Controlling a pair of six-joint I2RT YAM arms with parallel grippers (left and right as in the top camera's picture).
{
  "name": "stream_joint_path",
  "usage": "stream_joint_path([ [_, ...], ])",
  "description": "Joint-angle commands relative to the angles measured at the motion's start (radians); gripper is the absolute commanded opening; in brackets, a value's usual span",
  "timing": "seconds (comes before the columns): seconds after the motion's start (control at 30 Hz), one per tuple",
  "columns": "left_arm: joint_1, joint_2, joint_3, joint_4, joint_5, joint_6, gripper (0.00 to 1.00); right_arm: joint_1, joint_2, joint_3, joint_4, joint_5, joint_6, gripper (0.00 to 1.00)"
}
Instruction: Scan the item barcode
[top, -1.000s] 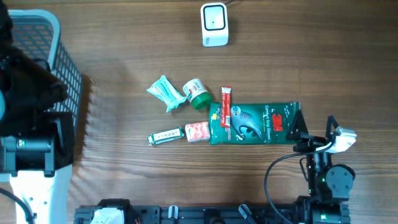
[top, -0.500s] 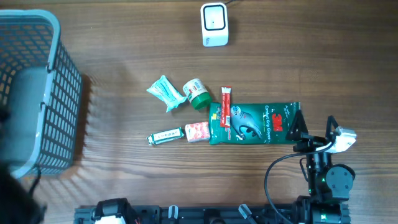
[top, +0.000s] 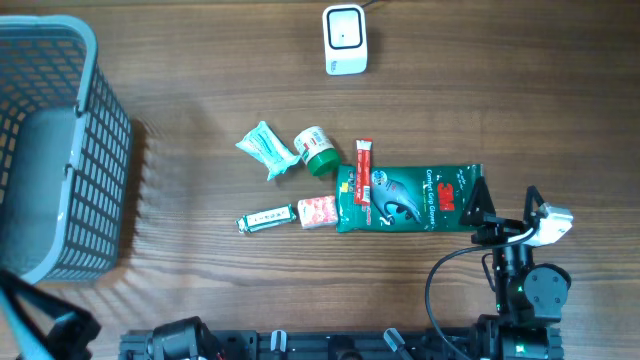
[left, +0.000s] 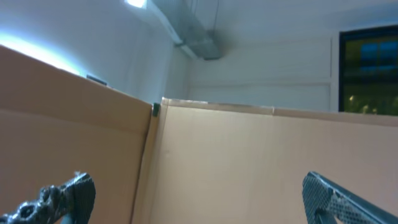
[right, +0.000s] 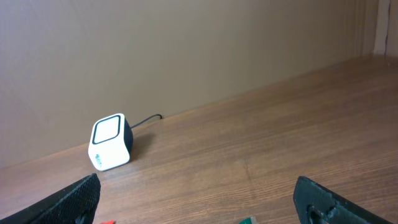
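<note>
With the left arm moving and the right still at a wooden worktop (top: 200, 80), both arms hold nothing and no item is lifted yet. The grey basket (top: 55, 150) stands well to the robot's left of the green glove pack (top: 410, 197), which lies flat mid-worktop. The right claw (top: 505, 212) hangs just beside the pack's right end, fingers spread wide and empty. The left claw (left: 199, 196) is also spread wide and empty, aimed up at cardboard walls, nowhere near the pack. The white scanner (top: 345, 39) is well beyond the pack toward the far edge, window up. A green-capped jar (top: 316, 149) and a teal packet (top: 266, 148) sit near the pack's left end on the far side. A red stick (top: 364, 171) overlaps that end, and a red-white packet (top: 316, 210) touches it, with a small tube (top: 265, 217) past that. Risks, as I judge them: the flat pack gives a thin edge, so the fingers may skid over it. Dragging it could pull the red stick along. No barcode shows on top, so a scan may miss unless the pack is flipped.
</note>
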Motion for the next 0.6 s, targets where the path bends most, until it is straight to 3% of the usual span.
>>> stream_joint_path([
  [0.0, 0.042, -0.06, -0.117, 0.045, 0.034, -0.042, 1.0, 0.003, -0.002, -0.001, 0.005, 0.007, -0.011, 1.0],
  [0.17, 0.119, -0.147, -0.218, 0.071, 0.064, -0.154, 1.0, 0.003, -0.002, -0.001, 0.005, 0.007, -0.011, 1.0],
  [0.43, 0.055, -0.214, -0.233, 0.026, 0.19, -0.154, 1.0, 0.003, -0.002, -0.001, 0.005, 0.007, -0.011, 1.0],
  [0.57, 0.053, -0.214, -0.233, 0.106, 0.206, -0.153, 1.0, 0.003, -0.002, -0.001, 0.005, 0.007, -0.011, 1.0],
])
